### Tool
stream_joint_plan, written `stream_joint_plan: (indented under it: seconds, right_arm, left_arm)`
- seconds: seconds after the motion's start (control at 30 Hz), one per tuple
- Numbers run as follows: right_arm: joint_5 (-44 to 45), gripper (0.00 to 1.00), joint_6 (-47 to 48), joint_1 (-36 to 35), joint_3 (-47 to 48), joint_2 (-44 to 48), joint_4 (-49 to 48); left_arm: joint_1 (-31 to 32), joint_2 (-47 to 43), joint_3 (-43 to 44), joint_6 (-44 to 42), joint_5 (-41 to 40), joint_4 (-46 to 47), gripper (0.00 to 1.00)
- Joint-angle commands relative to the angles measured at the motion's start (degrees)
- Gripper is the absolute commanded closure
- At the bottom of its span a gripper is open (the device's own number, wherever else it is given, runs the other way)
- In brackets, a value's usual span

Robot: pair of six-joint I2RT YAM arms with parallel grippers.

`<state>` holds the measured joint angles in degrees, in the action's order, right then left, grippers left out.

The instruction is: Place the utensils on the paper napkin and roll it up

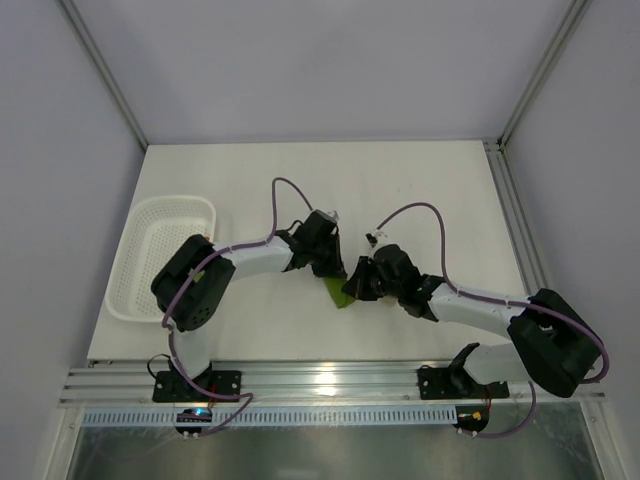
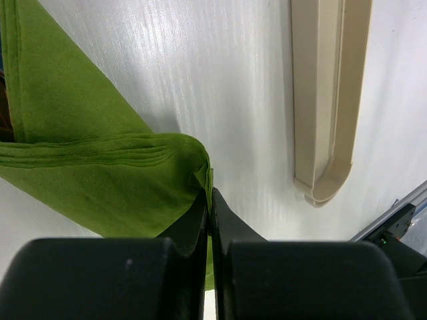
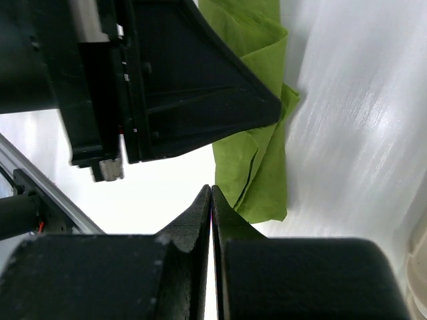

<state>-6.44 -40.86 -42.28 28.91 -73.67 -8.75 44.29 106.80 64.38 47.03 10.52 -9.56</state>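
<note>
From above we see both arms meeting at the middle of the table [image 1: 420, 180], with only a sliver of the paper napkin [image 1: 343, 293] showing between them; the white mesh basket [image 1: 178, 201] sits well apart on the left. The left wrist view shows what that hides: the left gripper [image 2: 211, 193] pinched tight on a folded, layered edge of the napkin; a beige oblong piece [image 2: 327, 100] lies nearby. The right wrist view shows the right gripper [image 3: 211, 190] with fingers pressed together on nothing, just beside the napkin's crumpled end.
</note>
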Motion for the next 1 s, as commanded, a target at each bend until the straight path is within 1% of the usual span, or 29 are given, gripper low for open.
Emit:
stream_joint_plan:
  seconds: [0.0, 0.2, 0.33, 0.57, 0.63, 0.7, 0.73, 0.8, 0.83, 0.97]
  right_arm:
    - [-1.5, 0.96, 0.5, -0.3, 0.6, -2.9, -3.6]
    - [-0.1, 0.96, 1.1, -0.3, 2.1, -6.4, -3.6]
    - [3.6, 0.96, 0.9, -0.6, 1.8, -6.2, -1.1]
    - [6.6, 0.96, 0.1, -0.9, 1.7, -6.7, 3.2]
    - [9.1, 0.96, -0.4, -1.0, 1.5, -6.6, 4.0]
    - [9.7, 0.96, -0.8, -1.0, 1.1, -6.7, 4.1]
    - [9.8, 0.96, -1.1, -1.1, 0.7, -6.8, 4.1]
    - [10.0, 0.96, -1.3, -1.3, 0.4, -7.1, 4.0]
    - [10.1, 0.96, -1.7, -1.5, 0.0, -7.4, 3.7]
    - [10.0, 0.96, -1.9, -1.7, 0.0, -9.1, 3.0]
  left_arm:
    - [0.4, 0.5, 2.0, -1.3, -0.2, -0.2, 1.00]
    - [0.4, 1.1, 2.7, -1.4, 0.1, -0.3, 1.00]
    - [0.4, 1.1, 3.0, -1.6, 0.1, -0.5, 1.00]
    - [0.4, 1.7, 4.2, -1.8, -0.4, -1.2, 1.00]
    - [0.4, 2.0, 4.8, -1.9, -1.0, -1.6, 1.00]
    - [0.4, 2.1, 5.1, -2.0, -2.2, -2.2, 0.96]
    - [0.4, 2.0, 5.6, -2.2, -2.4, -2.5, 0.87]
    - [0.4, 1.6, 5.8, -2.3, -4.6, -3.0, 0.76]
    - [0.4, 0.7, 5.9, -2.4, -5.1, -3.6, 0.67]
    - [0.4, -1.7, 6.5, -3.3, -7.8, -4.8, 0.60]
